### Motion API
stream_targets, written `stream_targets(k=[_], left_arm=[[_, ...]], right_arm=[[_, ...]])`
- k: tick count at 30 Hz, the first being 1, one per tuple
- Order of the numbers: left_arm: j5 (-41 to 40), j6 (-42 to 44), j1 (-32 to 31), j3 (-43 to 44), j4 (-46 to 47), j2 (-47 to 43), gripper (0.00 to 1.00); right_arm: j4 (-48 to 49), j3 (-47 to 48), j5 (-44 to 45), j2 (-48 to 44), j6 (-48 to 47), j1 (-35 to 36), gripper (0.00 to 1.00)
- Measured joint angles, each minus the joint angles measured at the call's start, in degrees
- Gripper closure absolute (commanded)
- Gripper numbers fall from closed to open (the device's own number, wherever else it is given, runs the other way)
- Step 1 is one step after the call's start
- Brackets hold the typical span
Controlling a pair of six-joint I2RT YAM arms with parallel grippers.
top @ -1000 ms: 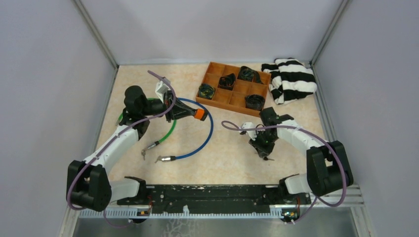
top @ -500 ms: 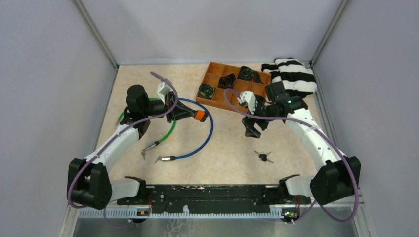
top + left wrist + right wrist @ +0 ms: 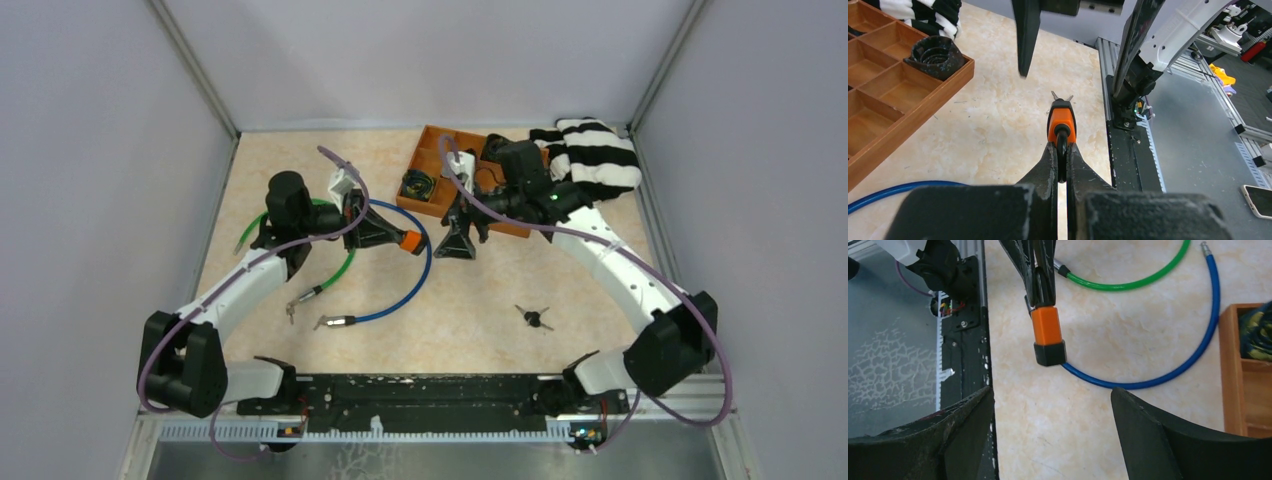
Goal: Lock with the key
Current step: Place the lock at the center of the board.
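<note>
The left gripper (image 3: 388, 233) is clamped tight on the orange lock (image 3: 405, 240), held above the table (image 3: 455, 345) a little left of its centre. The lock's long axis runs across the table, in line with the gripper fingers, and its black-capped end points toward the right edge. A blue cable (image 3: 424, 270) passes beneath that black end and curves round on the table toward the near edge, where its metal tip lies loose.

The right gripper (image 3: 459, 254) hangs just beside the lock's black end with its fingers spread wide and nothing between them. Its wrist view looks straight down on the lock.

The key (image 3: 535, 318) lies flat on the table toward the near right, well apart from both grippers.

Right behind the right gripper, against the far edge, is a wooden tray (image 3: 421, 209) with several compartments, some of them holding dark coiled items. A black-and-white striped cloth (image 3: 598, 160) is bunched in the far right corner. A green cable (image 3: 345, 268) arcs beneath the left arm, and a small second set of keys (image 3: 291, 312) lies near its metal end.
</note>
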Motion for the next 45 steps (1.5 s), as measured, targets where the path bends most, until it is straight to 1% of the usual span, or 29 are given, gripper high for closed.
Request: stream_targets(k=[4,7,11,17,19,21,23,28,31,33,37,42,45], left_arm=[[0.57,0.04,-0.39,0.61,0.04,0.11,1.0],[0.79,0.22,-0.83,0.63,0.0,0.33,1.0],[1.01,0.42,-1.29,0.63,-0.04,0.72,1.0],[1.09,1.09,-1.55,0.63,-0.48,0.72,1.0],[1.38,1.18,-1.55,0.63,-0.52,0.72,0.99],[1.53,1.29,-1.55,0.63,-0.61,0.72,0.95],[1.53,1.36,-1.55,0.66,-0.94,0.72,0.8],[-0.26,2.56,-1.57,1.73,-3.1,0.72,0.49],[-2.08,4.35,-1.53,3.32,-5.84,0.7,0.24],[-3.1,6.03,-1.49,4.46,-8.09,0.7,0.13],[-5.29,10.91,-1.44,7.41,-14.91,0.52,0.01],[-9.51,18.8,-1.44,11.63,-24.72,-0.13,0.01],[-11.96,22.95,-1.42,13.05,-29.46,-0.66,0.01]], right_arm=[[3.58,0.0,0.04,3.82,2.49,3.78,0.15],[5.14,0.0,0.02,6.03,3.37,6.12,0.23],[6.38,0.42,-0.26,8.0,4.09,8.04,0.45],[6.95,1.36,-1.51,9.42,4.68,8.33,0.75],[7.08,1.36,-1.88,9.42,4.68,8.33,0.88],[6.99,1.36,-1.9,9.42,4.46,8.28,1.0],[6.71,1.36,-1.88,9.42,3.58,8.28,1.0],[4.22,1.2,-1.55,9.33,0.94,6.21,1.0],[2.47,-0.92,-1.18,8.11,-1.14,1.64,1.0],[-0.02,-2.56,0.07,6.95,-3.32,-2.4,1.0],[-5.84,-6.23,4.09,4.79,-9.55,-12.07,1.0],[-12.63,-10.38,10.86,5.57,-17.16,-21.46,1.0],[-15.26,-12.85,14.23,8.35,-19.93,-23.41,1.0]])
